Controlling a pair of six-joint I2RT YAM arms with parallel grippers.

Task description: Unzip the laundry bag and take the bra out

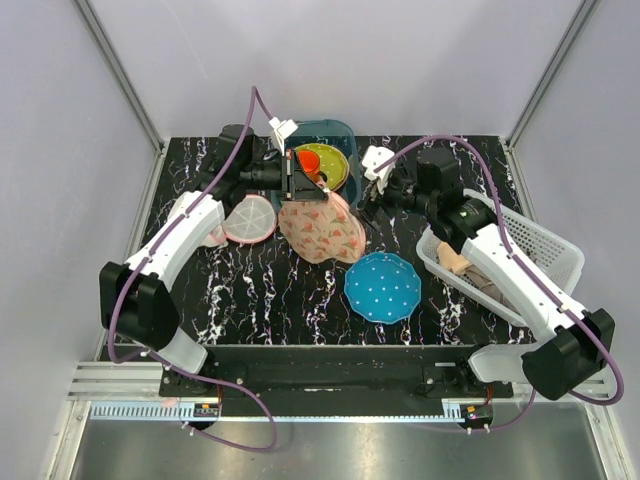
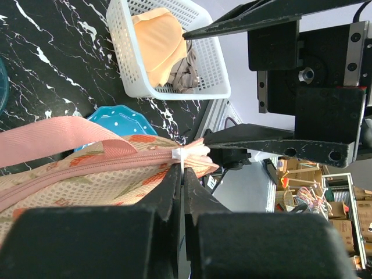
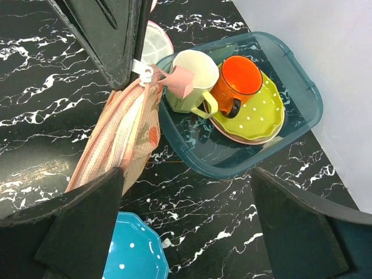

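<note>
My left gripper (image 2: 183, 167) is clamped tight on the white pull tab (image 2: 192, 153) at the zip end of the laundry bag (image 1: 322, 230), holding that end up. The rest of the bag hangs down toward the middle of the table. From the left wrist view the pink zip (image 2: 87, 165) looks closed along all I can see, so I judge the unzipping barely begun and the bra not out. The right gripper (image 1: 374, 190) hangs just beside the bag, jaws wide, holding nothing. Further out are the blue plate (image 1: 382, 287), the teal bin (image 1: 345, 128) of crockery and the white basket (image 1: 560, 250).
</note>
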